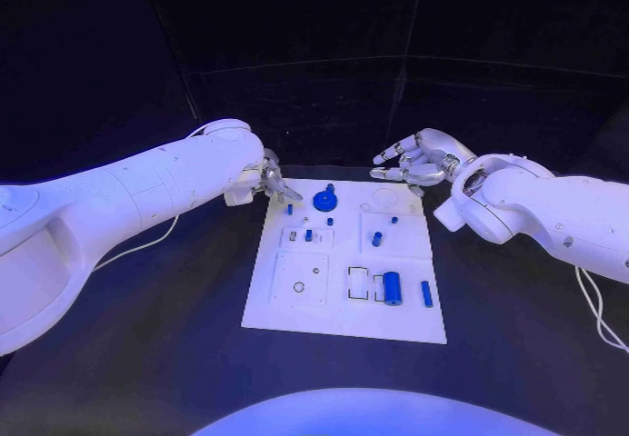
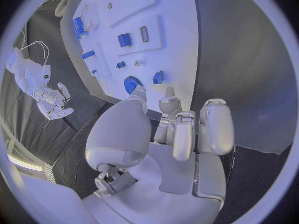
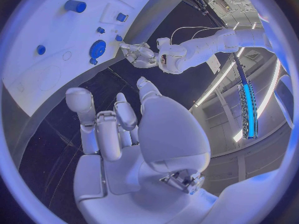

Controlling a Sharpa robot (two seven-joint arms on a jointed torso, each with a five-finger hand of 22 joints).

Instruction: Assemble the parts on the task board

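Note:
The white task board [image 1: 341, 313] lies in the middle of the black table. On its far end sits a round blue part [image 1: 325, 198] among small blue pegs [image 1: 309, 234]; a peg [image 1: 376, 239] lies mid-board, and a blue cylinder [image 1: 391, 288] and a thin blue bar [image 1: 426, 292] lie nearer. My left hand [image 1: 269, 182] hovers at the board's far left corner, fingers apart and holding nothing; in the left wrist view, the left hand [image 2: 181, 129] has its thumb close to the round blue part [image 2: 131, 84]. My right hand [image 1: 417, 163] hangs beyond the far right corner, empty, fingers spread.
Black table surrounds the board on all sides. A white cable [image 1: 144, 243] trails under the left arm, another [image 1: 596, 313] beside the right arm. In the right wrist view, my right hand [image 3: 124, 129] is raised off the board [image 3: 44, 15], with the left hand [image 3: 140, 55] across from it.

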